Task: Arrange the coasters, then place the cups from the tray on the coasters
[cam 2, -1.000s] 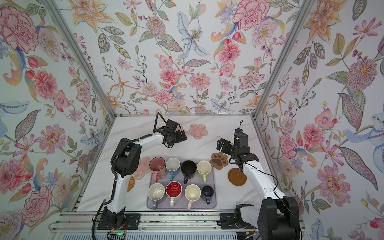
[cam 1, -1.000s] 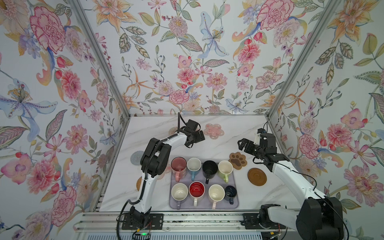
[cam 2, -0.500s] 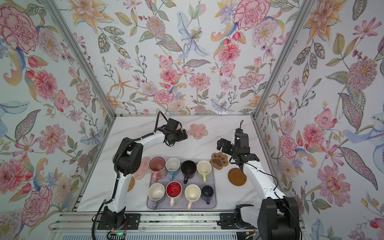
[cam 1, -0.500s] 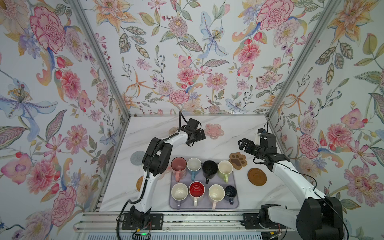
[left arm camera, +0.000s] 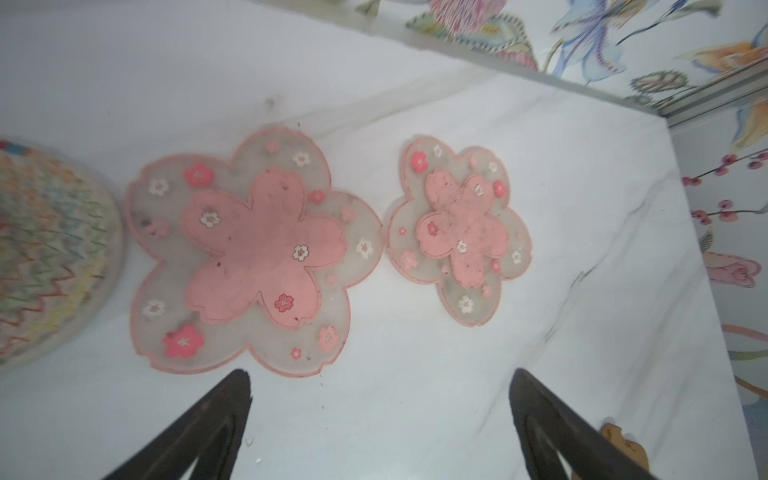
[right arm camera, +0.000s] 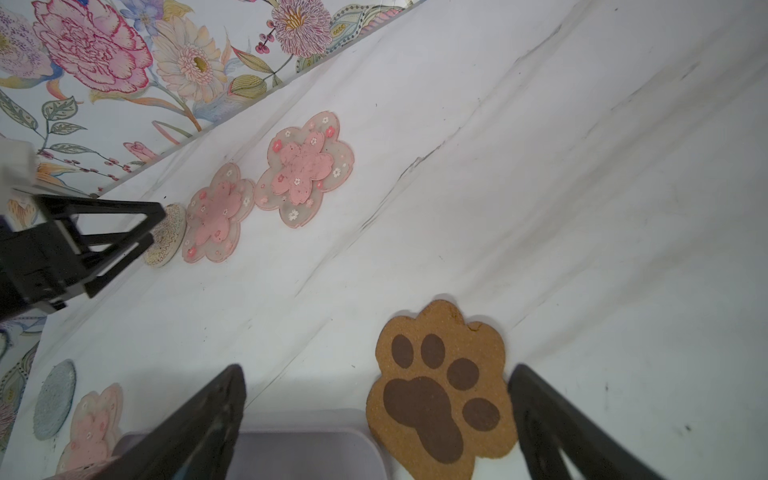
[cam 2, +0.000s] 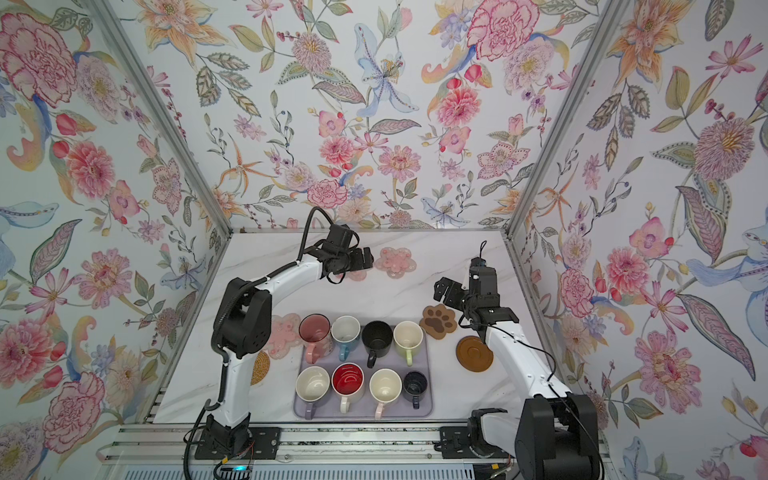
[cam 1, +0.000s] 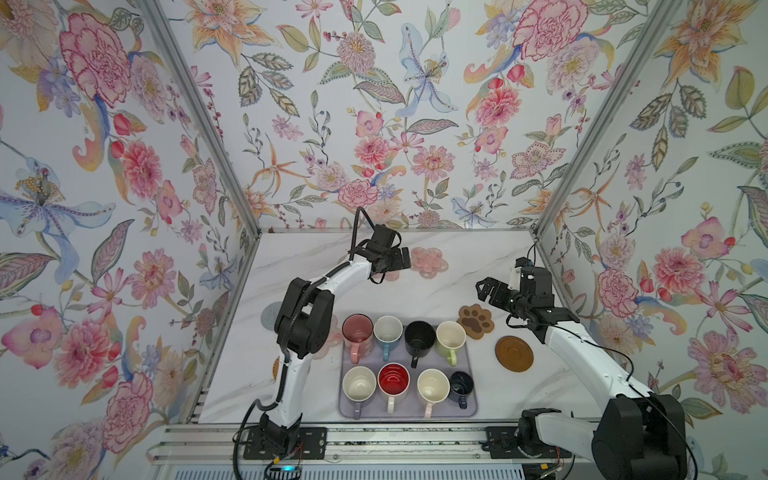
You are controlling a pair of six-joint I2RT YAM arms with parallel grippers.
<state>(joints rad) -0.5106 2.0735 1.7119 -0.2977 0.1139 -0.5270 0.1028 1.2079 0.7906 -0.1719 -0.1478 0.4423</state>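
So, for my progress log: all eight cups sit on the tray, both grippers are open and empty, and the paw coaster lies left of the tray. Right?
Only the side is wrong: in both top views the paw coaster lies right of the tray. The rest stands.

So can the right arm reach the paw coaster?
Probably yes. The right gripper is open and hangs close above the paw coaster, which lies flat on the table beside the tray. Nothing sits on it or stands between them.

Cups (cam 1: pixel 419 337) in tray (cam 1: pixel 372 411), coasters (cam 1: pixel 476 322) around
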